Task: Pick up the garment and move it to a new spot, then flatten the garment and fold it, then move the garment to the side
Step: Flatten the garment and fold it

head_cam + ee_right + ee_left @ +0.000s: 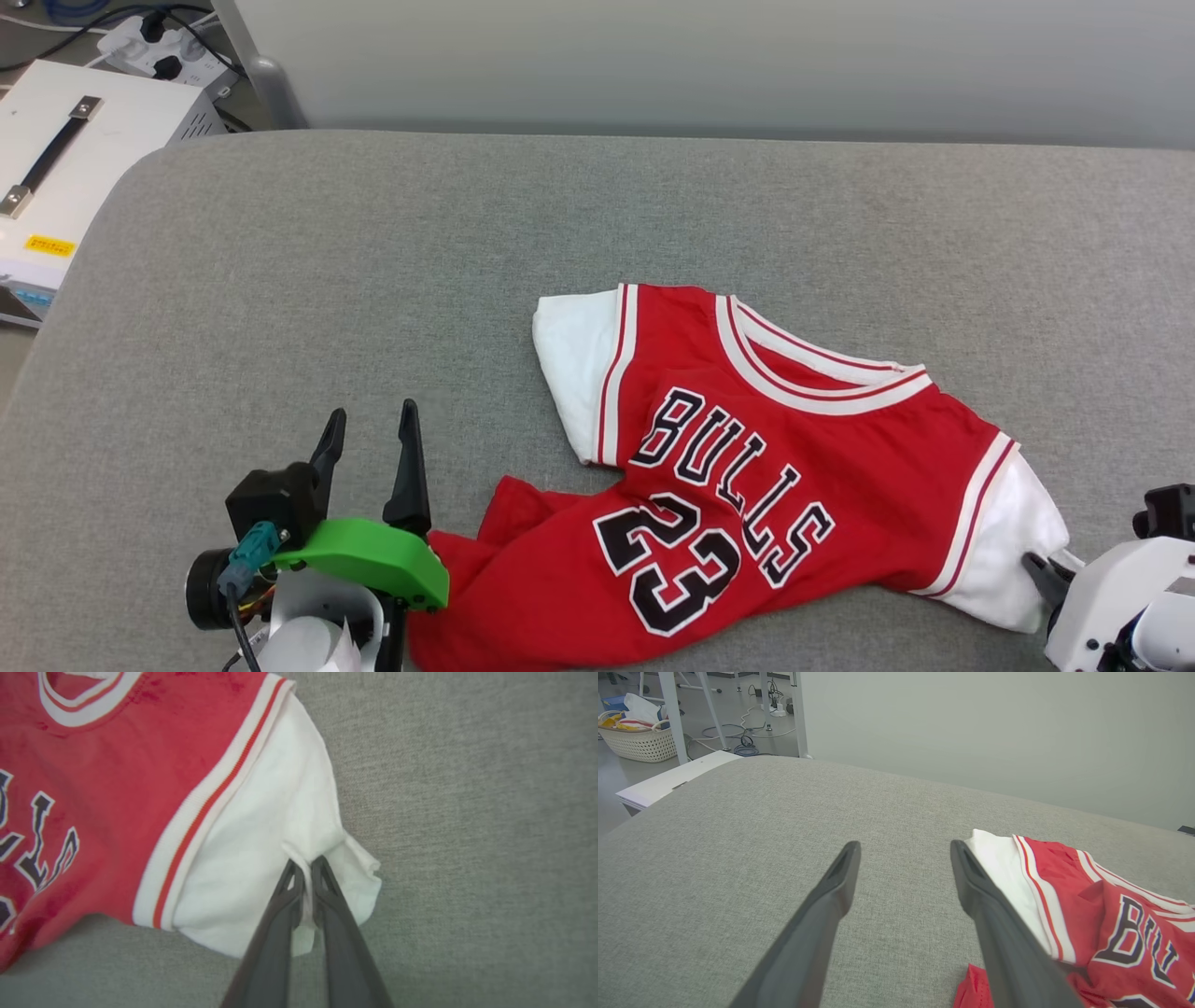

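**Garment lies right of the open left jaws; right jaws pinch a sleeve**

The grey padded surface [280, 280] takes up most of the head view. The garment [766, 467] lies on it face up, right of centre in the lower half. Its sleeve-to-sleeve line runs aslant from the middle of the frame down to the lower right. The collar sits toward the upper right and the hem [485, 560] is bunched at the lower left, so it is not yet flat.

The right gripper [1038, 565] comes in at the lower right corner. In the right wrist view it [306, 870] is clenched on a raised fold of the white sleeve [261, 826], near the sleeve's outer edge.

The left gripper [372, 415] stands at the lower left with jaws wide apart and nothing between them, fingers pointing up the frame over bare surface. All the cloth lies to its right. The hem is just beside its wrist, and the other sleeve [569, 364] is up and to the right of its tips. In the left wrist view that sleeve [1004, 868] shows just past the right-hand finger.

Judged from this, flattening calls for the left gripper to go rightward to the hem, the cloth nearest it.
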You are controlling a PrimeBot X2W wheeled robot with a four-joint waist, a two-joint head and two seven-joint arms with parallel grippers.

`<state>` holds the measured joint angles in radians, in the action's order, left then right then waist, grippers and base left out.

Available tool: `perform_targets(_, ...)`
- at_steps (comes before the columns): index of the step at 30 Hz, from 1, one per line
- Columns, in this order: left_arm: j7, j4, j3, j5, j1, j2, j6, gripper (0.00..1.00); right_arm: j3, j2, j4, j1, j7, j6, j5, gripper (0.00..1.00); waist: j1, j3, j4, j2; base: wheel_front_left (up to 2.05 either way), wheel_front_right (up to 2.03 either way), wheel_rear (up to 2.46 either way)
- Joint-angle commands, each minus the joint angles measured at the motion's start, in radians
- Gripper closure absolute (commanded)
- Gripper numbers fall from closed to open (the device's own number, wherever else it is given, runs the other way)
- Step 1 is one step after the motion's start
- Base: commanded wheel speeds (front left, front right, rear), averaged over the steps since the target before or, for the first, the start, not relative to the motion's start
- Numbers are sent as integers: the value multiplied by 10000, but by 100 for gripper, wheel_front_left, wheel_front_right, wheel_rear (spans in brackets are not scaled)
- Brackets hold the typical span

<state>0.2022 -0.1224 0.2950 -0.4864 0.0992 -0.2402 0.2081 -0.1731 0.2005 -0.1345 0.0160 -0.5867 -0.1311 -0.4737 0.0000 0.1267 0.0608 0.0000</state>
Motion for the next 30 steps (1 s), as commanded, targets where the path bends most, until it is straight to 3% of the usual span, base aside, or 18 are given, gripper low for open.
perform_targets(1,0,-38,-19,-119,-133,-91,93,0,58,25,-2,-146,445,4,30,0,0,-45,-22,0,0,0,0)
perform_targets(8,-59,-8,-62,-222,-271,-192,110,0,-252,-231,376,-118,2892,4,364,0,0,-326,-71,0,0,0,0)
perform_targets(9,-148,42,-107,-279,-264,-279,110,0,-305,-385,754,-69,3947,4,795,0,0,-406,-120,0,0,0,0)
perform_targets(18,-818,-50,-6,-293,555,-733,-220,0,631,-762,2117,48,5386,4,1598,0,0,-294,-559,0,0,0,0)
perform_targets(30,-3917,-2388,1064,-1153,3493,-713,-2063,0,1592,-794,2656,-106,5511,4,1552,0,0,427,-1726,0,0,0,0)
